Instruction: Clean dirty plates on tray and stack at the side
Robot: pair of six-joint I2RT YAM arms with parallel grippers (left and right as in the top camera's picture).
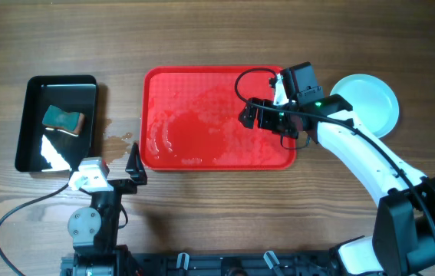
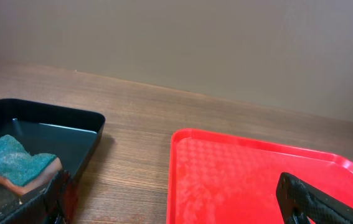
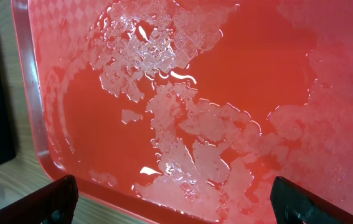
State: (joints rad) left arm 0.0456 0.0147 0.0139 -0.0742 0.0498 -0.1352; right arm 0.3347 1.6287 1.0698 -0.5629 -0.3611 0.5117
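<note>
The plates [image 1: 368, 101] sit in a pile on the worktop [image 1: 202, 31], just right of the tray [image 1: 202, 80]. From above I cannot tell how many are in the pile. The tray has no plates on it, only puddles of water [image 3: 182, 143]. The right jaws hang wide apart over the tray's right side, holding nothing. The left jaws are wide apart too, near the tray's front left corner, and empty. A plate looks hard, thin and light. It may be wet and slippery, and it could crack if dropped. The rim is the best place to pinch it.
</note>
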